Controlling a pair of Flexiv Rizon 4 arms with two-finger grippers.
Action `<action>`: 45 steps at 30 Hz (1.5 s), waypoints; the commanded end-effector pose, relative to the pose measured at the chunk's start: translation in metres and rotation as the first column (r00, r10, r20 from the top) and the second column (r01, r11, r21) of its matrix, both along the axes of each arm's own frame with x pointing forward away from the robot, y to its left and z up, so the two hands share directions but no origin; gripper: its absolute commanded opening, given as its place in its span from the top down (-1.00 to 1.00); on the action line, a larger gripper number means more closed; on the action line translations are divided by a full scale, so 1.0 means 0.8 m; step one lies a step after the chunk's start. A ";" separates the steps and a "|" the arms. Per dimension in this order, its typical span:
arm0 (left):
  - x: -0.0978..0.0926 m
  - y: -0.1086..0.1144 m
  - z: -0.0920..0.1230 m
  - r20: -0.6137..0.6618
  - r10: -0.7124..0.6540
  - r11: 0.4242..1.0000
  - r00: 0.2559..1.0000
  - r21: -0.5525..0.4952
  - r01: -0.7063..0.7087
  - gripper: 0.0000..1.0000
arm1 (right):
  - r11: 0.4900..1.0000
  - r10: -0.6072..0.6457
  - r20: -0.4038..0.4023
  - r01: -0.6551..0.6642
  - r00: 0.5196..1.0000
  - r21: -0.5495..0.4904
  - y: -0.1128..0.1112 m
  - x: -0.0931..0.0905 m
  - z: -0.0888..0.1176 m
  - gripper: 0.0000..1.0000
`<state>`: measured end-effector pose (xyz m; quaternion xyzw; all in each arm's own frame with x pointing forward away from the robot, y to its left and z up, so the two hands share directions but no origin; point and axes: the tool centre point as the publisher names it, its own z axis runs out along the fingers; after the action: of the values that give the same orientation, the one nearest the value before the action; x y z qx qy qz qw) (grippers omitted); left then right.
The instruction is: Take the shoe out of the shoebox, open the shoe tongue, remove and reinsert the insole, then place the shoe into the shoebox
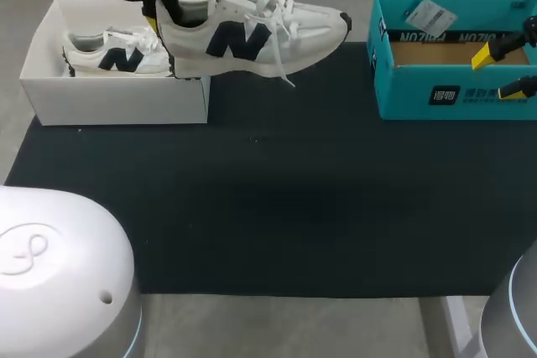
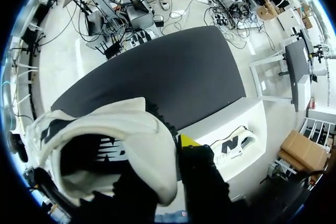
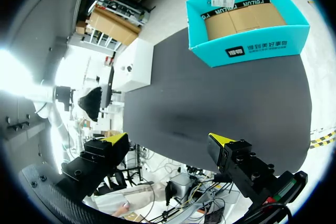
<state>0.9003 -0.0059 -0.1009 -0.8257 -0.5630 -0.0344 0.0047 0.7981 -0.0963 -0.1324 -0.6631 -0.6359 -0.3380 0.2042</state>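
Over the dark desk [image 1: 277,207], the left pincer [image 1: 161,14] is clamping the shoe [image 1: 252,35] by its heel, aloft beside the box [image 1: 109,98]; lowering it level looks wise. Meanwhile the right pincer [image 3: 168,139] is hanging open, empty.

A broad bare stretch of dark bench [image 1: 277,199] lies open between a white shoebox [image 1: 113,102] at far left and a teal box [image 1: 445,94] at far right. A white sneaker [image 1: 252,35], held aloft by the left gripper [image 1: 161,16], overhangs the shoebox's right end. A second sneaker [image 1: 109,54] occupies the shoebox floor.
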 end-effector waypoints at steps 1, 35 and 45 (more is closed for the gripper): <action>-0.005 -0.035 0.022 0.012 0.055 0.989 0.998 0.133 -0.056 1.00 | 1.000 -0.001 -0.001 0.001 1.000 -0.001 0.000 0.000 0.000 -1.00; -0.117 -0.154 -0.001 0.021 0.136 0.965 0.991 0.224 -0.137 1.00 | 1.000 -0.001 -0.001 0.001 1.000 -0.001 0.000 0.000 0.000 -1.00; -0.129 -0.163 -0.037 0.107 0.131 0.948 0.986 0.279 -0.156 1.00 | 1.000 -0.001 -0.001 0.001 1.000 -0.001 0.000 0.000 0.000 -1.00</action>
<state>0.8043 -0.1311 -0.1218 -0.7722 -0.6116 -0.1381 0.1028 0.7981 -0.0963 -0.1324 -0.6630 -0.6360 -0.3380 0.2042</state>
